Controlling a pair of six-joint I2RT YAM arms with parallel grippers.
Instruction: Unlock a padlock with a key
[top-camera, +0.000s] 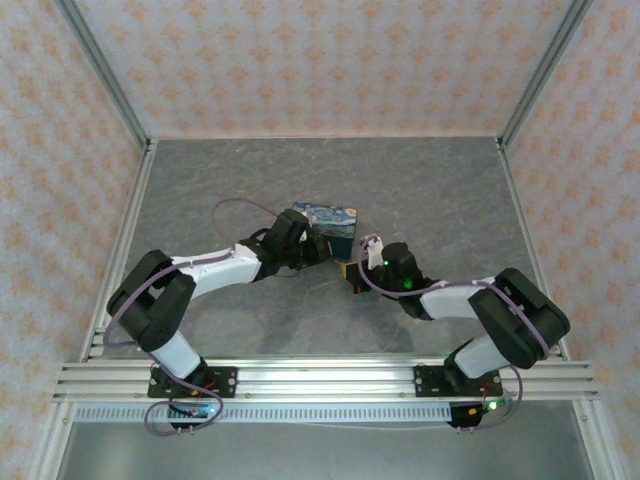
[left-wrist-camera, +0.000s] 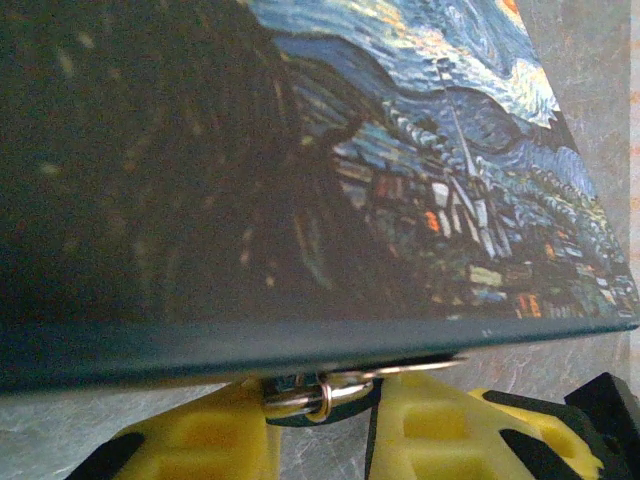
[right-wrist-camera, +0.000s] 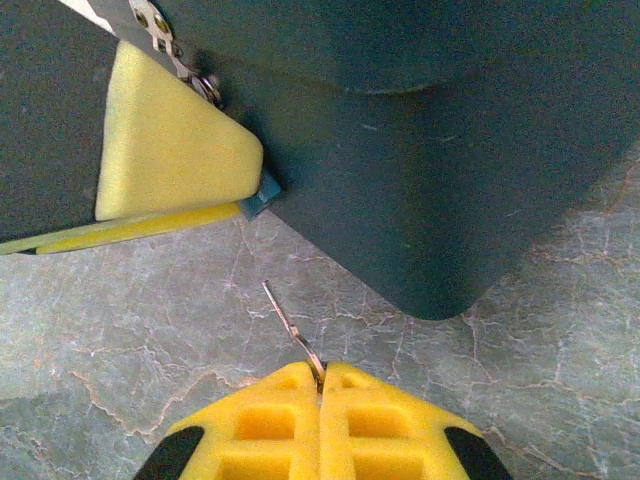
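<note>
The padlock hangs at the front edge of the blue-and-yellow painted tin. Its silvery loop and a sliver of dark bluish body show between the yellow fingers of my left gripper, which is shut on it. In the right wrist view a corner of the padlock peeks out beside the left gripper's yellow finger. My right gripper is shut on the key. The thin blade points up-left toward the lock, a short gap away. In the top view the right gripper sits just right of the left gripper.
The painted tin looms close over the left wrist camera, and its dark side stands right in front of the key. A metal hasp with rivets sits above the lock. Grey marbled table lies around, with patterned walls on three sides.
</note>
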